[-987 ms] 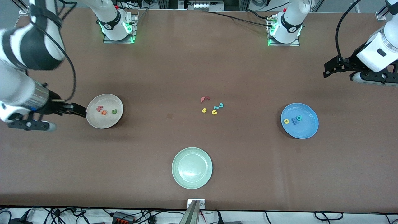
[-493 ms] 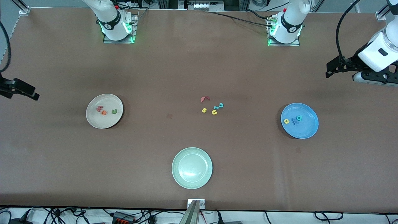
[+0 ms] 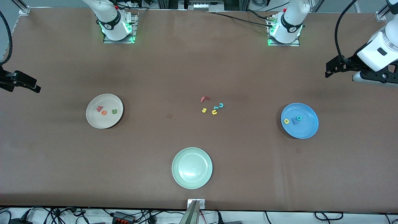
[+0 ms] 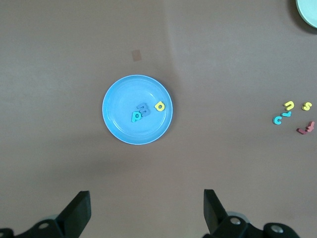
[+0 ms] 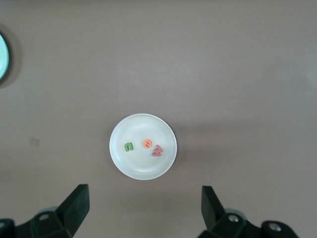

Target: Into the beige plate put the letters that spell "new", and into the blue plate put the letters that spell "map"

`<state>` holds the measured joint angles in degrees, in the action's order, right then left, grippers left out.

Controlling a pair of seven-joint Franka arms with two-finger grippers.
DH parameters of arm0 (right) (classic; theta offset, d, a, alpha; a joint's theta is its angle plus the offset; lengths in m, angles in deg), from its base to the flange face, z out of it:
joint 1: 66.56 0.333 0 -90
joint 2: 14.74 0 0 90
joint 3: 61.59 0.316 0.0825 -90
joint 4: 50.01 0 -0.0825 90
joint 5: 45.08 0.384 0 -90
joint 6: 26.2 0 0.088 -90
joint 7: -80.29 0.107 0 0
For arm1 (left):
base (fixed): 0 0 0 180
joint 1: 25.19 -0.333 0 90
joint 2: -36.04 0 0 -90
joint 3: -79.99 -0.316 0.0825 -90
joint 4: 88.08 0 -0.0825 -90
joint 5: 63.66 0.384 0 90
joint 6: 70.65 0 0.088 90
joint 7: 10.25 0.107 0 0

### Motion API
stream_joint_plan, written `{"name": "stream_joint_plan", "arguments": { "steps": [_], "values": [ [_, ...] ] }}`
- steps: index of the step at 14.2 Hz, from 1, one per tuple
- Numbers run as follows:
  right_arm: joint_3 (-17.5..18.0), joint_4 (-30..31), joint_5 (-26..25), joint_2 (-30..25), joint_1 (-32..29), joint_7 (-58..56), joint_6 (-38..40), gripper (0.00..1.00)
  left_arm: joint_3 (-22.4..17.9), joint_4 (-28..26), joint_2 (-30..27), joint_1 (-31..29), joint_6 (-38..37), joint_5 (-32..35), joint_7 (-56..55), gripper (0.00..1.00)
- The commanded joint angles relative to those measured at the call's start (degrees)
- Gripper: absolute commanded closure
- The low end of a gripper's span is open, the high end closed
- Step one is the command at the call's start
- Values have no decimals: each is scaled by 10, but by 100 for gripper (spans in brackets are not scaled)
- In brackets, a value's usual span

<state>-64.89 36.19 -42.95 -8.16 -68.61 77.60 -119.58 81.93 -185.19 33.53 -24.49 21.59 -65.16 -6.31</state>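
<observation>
The beige plate (image 3: 104, 122) lies toward the right arm's end of the table and holds the dull red w (image 3: 99, 108), orange e (image 3: 103, 112) and green n (image 3: 114, 111). The blue plate (image 3: 307, 129) lies toward the left arm's end, with the yellow a (image 3: 286, 121), blue m (image 3: 295, 121) and teal p (image 3: 299, 118) in it. My right gripper (image 5: 144, 206) hangs open and empty, high over its end of the table, looking down on the beige plate (image 5: 143, 170). My left gripper (image 4: 146, 208) is also open and empty, high near the blue plate (image 4: 124, 94).
A pale green plate (image 3: 192, 186) sits near the front edge. In the middle of the table lie loose letters: a red f (image 3: 204, 99), a yellow s (image 3: 204, 110), a yellow u (image 3: 214, 112) and a teal c (image 3: 221, 105).
My right arm has pulled up and away from beside the beige plate to the table's end. The left arm has barely shifted. No letter has moved.
</observation>
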Motion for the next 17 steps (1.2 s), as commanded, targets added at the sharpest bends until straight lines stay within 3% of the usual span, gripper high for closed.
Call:
{"name": "stream_joint_plan", "arguments": {
  "steps": [1,5,10,17],
  "values": [
    [7,63,-13,-51,-10,-11,-3,0,2,15,9,3,-2,12,12,0],
    [14,100,-50,-79,-5,-11,-8,0,8,16,15,4,0,13,6,0],
    [13,86,-45,-81,-7,0,8,0,24,16,30,6,37,60,11,0],
    [13,88,-43,-83,-7,-5,2,0,36,28,32,-4,37,59,9,0]
  ]
}}
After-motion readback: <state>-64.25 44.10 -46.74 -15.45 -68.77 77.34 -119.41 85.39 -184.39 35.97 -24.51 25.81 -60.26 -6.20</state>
